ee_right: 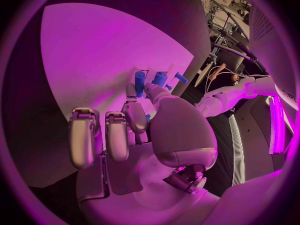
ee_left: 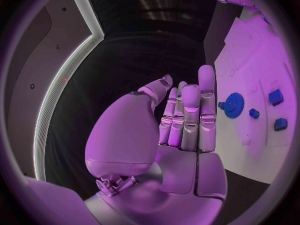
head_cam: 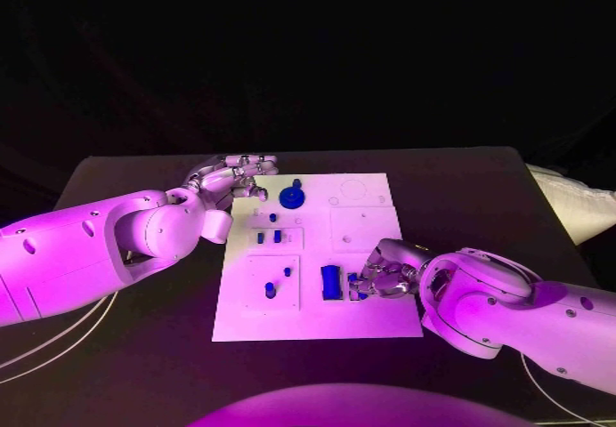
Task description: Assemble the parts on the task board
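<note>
**Q:** What is the assembly status of the task board (head_cam: pixel 372 311)?

**A:** Partial, as a judgement. In the head view the white plate sits at frame centre. A blue gear (head_cam: pixel 293 195) sits in the upper part of the plate, apparently seated. Two small blue blocks (head_cam: pixel 270 237) stand side by side in the left-centre panel, and a small blue peg (head_cam: pixel 271 289) stands in the lower-left panel. A long blue bar (head_cam: pixel 330 282) stands in the lower-centre area. The outlined panels at the upper right of the plate carry no blue pieces, so several stations appear still to be filled.

**Q:** Which step is in hand?

**A:** Probably the placing of a part at lower centre, next to the long bar. The right hand (head_cam: pixel 380 278) is raised above the plate there, just right of the bar.

**Q:** State of the right hand?

**A:** In the right wrist view the thumb and one finger close round a small blue piece (ee_right: pixel 140 77) — it is pinched, with the other fingers curled clear. Two further blue ends show just beyond it; which parts they are cannot be told.

**Q:** And the left hand (head_cam: pixel 231 184)?

**A:** It hovers at the upper-left corner of the plate, near the gear but apart from it. In the left wrist view its fingers (ee_left: pixel 190 115) stand nearly straight and close together, thumb alongside — nothing is held.
</note>
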Robot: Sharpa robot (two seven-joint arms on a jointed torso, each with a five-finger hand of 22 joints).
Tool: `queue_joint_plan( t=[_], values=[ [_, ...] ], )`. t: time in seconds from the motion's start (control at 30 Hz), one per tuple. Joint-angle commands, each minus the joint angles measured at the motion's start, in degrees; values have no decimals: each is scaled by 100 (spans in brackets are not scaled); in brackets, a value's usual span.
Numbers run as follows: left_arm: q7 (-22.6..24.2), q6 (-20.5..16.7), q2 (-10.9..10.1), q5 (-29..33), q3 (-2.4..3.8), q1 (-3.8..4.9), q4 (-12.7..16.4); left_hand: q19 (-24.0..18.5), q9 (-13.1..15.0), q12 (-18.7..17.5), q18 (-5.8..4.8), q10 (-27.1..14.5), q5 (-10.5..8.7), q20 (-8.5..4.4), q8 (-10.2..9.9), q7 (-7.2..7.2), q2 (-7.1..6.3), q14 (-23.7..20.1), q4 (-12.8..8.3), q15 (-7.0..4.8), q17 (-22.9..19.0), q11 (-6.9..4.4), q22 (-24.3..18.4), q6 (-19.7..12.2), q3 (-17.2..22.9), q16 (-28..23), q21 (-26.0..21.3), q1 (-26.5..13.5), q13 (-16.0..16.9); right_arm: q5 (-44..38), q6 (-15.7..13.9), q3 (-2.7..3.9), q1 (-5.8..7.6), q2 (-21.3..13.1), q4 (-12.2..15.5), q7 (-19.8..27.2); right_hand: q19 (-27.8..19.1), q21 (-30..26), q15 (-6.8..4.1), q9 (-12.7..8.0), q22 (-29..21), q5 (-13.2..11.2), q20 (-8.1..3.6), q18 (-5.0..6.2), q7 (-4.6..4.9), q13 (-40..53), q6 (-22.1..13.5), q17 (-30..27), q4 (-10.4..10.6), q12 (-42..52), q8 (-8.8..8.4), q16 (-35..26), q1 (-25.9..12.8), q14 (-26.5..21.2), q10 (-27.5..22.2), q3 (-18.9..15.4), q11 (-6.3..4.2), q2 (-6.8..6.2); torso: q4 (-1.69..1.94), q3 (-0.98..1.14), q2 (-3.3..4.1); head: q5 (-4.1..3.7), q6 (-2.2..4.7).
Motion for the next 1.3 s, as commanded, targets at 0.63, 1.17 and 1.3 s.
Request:
queue_joint_plan(
  t=[0.63, 1.17, 1.3],
  values=[
    [-12, 131, 9, -32, 4, 0, 17, -12, 1, 40, 111, -35, 3, 36, 23, 8, 48, -46, -7, -3, -29, 2, -11, -38, -46, -2, -36, -11, 7, -107, 71, -6, -13, 38, 39, 28, 133, 64, -73, 240, 249, -215, -79, -131, -78, 164, 188, 1051, 529, 192, 207, 62, -638, 517, 139, -490, -108, 42, 1, -4, -2, 3, 0],
    [-24, 146, 11, -36, 4, 0, 6, -12, 1, 40, 111, -35, 3, 36, 23, 8, 48, -46, -7, -3, -29, 2, -11, -38, -46, -2, -36, -11, 7, -160, 214, -6, -22, -116, 120, 97, 133, 65, -80, 443, 272, -1254, -93, -133, -79, 214, 100, 1052, 202, 161, 272, 57, 87, 515, 144, -1108, -110, -49, -8, 3, -3, 4, 8],
    [-16, 148, 18, -37, 4, 0, 1, -12, 1, 40, 111, -35, 3, 36, 23, 8, 48, -46, -7, -3, -29, 2, -11, -38, -46, -2, -36, -11, 7, -98, -35, -6, -26, -159, 113, 191, 109, 34, -68, 458, 219, -1400, -86, -122, -57, 187, 34, 1005, 85, 91, 249, 27, 272, 505, 112, -1140, -94, 13, -4, 1, -7, -12, 22]
  ],
)
